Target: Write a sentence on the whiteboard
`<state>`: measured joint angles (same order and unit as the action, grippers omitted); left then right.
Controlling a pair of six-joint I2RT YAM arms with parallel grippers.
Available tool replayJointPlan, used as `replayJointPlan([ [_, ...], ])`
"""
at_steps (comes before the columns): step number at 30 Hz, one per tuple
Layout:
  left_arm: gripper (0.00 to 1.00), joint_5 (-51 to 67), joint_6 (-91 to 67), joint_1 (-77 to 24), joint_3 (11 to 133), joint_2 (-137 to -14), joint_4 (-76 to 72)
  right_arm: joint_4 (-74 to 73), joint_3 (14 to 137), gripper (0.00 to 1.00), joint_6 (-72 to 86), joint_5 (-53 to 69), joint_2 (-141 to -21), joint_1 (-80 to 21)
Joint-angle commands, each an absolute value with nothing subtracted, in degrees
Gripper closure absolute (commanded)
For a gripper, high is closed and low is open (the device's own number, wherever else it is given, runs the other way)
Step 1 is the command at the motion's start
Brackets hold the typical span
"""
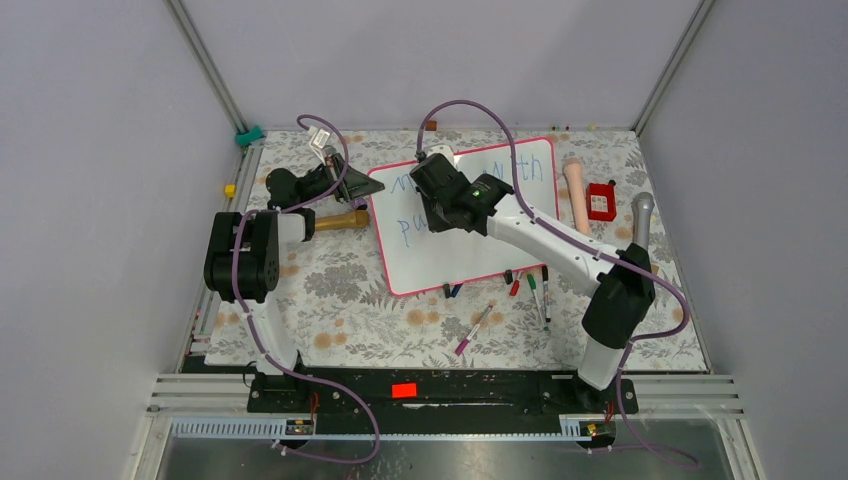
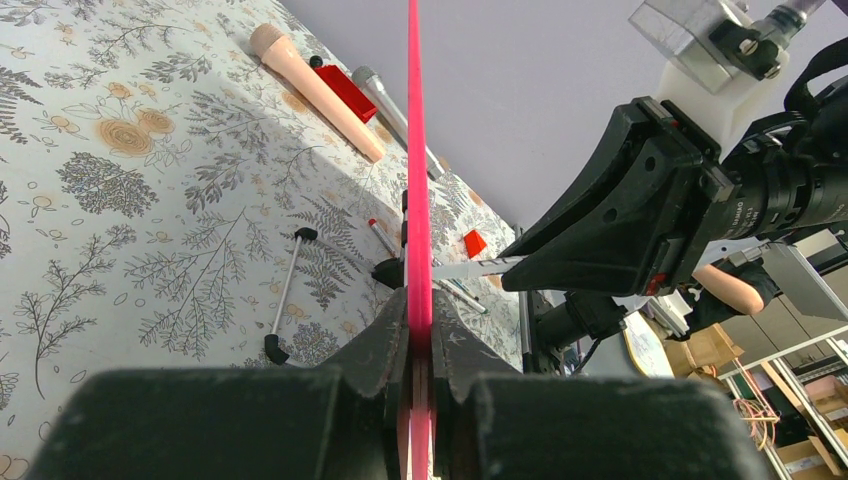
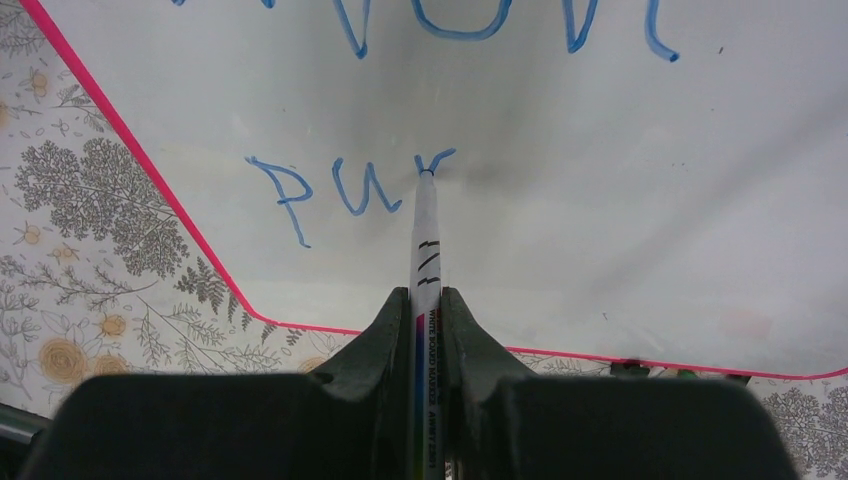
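We see the large glossy white rectangular whiteboard (image 1: pixel 470 262) with a thin pink-red rim on the floral-patterned surface (image 1: pixel 340 300), toward its far middle. Our left end effector (image 2: pixel 419 335) is clenched on the board's left rim, which the wrist view shows edge-on. Our right end effector (image 3: pixel 427 312) grasps a slim white marker (image 3: pixel 426 235), whose tip touches the board at the end of the letters "pur". The wobbly blue handwritten sentence (image 3: pixel 350 197) shows two rows, the upper partly hidden by the arm. Loose markers (image 1: pixel 540 295) lie just beside the board's near edge.
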<state>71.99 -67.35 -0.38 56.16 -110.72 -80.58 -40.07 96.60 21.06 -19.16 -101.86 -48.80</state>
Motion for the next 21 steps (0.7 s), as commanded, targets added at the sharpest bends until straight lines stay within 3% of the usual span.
replayJointPlan([
  [1,1.0,73.97,-67.41,-0.62,58.01,-109.14,-84.81,-40.81,95.49,1.0,21.63,-18.01,-101.66,-48.34],
  [21,1.0,73.96,-67.49,-0.62,58.1,-109.04,-84.79,-41.66,94.26,1.0,20.54,-20.8,-95.45,-47.61],
])
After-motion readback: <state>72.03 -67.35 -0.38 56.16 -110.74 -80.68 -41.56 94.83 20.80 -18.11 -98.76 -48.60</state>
